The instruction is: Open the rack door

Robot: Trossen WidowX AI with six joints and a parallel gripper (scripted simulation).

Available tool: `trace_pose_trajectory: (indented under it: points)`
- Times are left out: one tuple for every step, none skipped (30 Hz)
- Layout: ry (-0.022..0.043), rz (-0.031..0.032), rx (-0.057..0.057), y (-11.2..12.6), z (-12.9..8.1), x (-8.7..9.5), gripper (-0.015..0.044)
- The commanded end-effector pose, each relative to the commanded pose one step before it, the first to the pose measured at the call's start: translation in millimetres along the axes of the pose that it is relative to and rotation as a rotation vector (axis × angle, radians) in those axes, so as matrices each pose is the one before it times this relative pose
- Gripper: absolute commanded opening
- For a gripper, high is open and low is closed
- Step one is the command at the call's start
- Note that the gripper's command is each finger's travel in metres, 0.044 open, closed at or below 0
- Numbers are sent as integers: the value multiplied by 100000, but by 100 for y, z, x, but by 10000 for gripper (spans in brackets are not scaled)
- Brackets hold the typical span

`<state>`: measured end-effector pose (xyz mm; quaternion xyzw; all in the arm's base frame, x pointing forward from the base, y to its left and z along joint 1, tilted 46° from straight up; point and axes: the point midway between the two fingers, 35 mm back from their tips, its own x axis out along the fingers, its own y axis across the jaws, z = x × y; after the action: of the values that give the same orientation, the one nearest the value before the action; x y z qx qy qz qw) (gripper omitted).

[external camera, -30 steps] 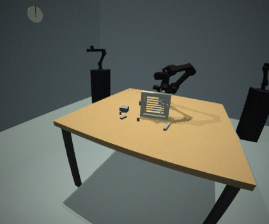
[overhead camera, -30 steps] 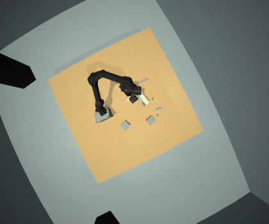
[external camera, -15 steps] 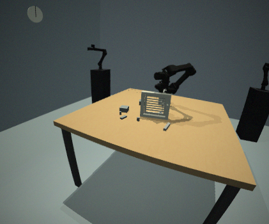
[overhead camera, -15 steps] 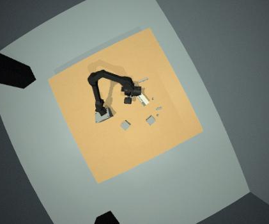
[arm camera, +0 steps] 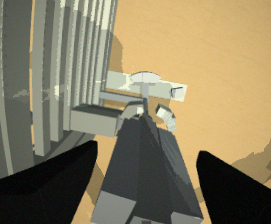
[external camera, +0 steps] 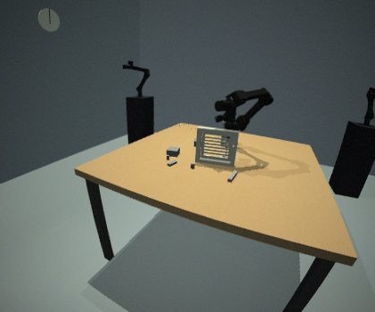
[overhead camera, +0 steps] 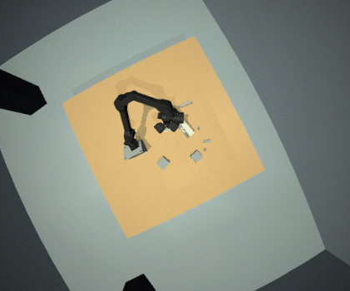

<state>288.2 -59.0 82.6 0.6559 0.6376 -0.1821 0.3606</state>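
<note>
The grey rack (overhead camera: pixel 187 129) (external camera: pixel 200 149) stands upright on the table (overhead camera: pixel 155 199) (external camera: pixel 158 187), with its slats (arm camera: pixel 42 80) at the left of the wrist view. In the wrist view the long grey handle (arm camera: pixel 123 167) rises toward the camera between the fingers. My gripper (arm camera: pixel 147 152) is open, with a finger on each side of the handle and a visible gap to each. In the top view the gripper (overhead camera: pixel 166 127) is beside the rack; in the exterior view it is partly hidden behind the rack. The door's angle and the handle's turn cannot be told clearly.
Two grey blocks (overhead camera: pixel 163 162) (overhead camera: pixel 196 156) lie on the table near the arm's base. A thin grey bar (overhead camera: pixel 186 104) (external camera: pixel 232 176) lies beside the rack. Small grey pieces (overhead camera: pixel 206 140) (external camera: pixel 172 163) lie on the rack's other side.
</note>
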Motion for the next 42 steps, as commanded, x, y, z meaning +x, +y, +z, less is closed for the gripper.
trace_pose_trajectory:
  points:
    - [404,281,19179,83,-38,17,295]
    - [11,1,4095,1,-2,0,295]
    - [7,0,2457,1,-1,0,295]
    - [2,0,819,0,0,0,295]
    - [0,0,0,0,0,0,295]
    - [0,0,0,0,0,0,295]
    - [0,0,0,0,0,0,295]
    - [0,0,0,0,0,0,295]
    - [0,0,0,0,0,0,295]
    - [0,0,0,0,0,0,268]
    - [0,0,0,0,0,0,242]
    - [0,0,0,0,0,0,216]
    - [0,0,0,0,0,0,190]
    - [0,0,0,0,0,0,163]
    - [0,0,0,0,0,0,137]
    - [0,0,0,0,0,0,111]
    - [0,0,0,0,0,0,104]
    - [0,0,0,0,0,0,97]
    - [0,0,0,0,0,0,91]
    - [0,0,0,0,0,0,84]
    - [0,0,0,0,0,0,77]
    - [0,0,0,0,0,0,71]
    - [0,0,0,0,0,0,64]
    - [0,0,0,0,0,0,57]
    - [0,0,0,0,0,0,51]
    - [0,0,0,0,0,0,44]
    - [0,0,0,0,0,0,37]
    - [0,0,0,0,0,0,31]
    - [0,0,0,0,0,0,24]
    - [0,0,0,0,0,0,22]
    - [0,0,0,0,0,0,22]
    - [0,0,0,0,0,0,22]
    - [-1,0,-304,-11,9,0,22]
    - [-3,-1,-912,-33,26,-1,22]
    - [-5,-1,-1519,-55,42,-1,22]
    - [-6,-2,-1748,-64,47,-1,22]
    - [-6,-2,-1891,-71,50,-1,22]
    - [-6,-2,-1891,-72,48,-1,22]
    - [-5,-2,-1891,-73,47,-1,22]
    - [-5,-2,-1894,-75,45,-1,22]
    - [-4,-2,-1894,-75,44,-1,22]
    - [-4,-3,-1917,-80,44,-1,22]
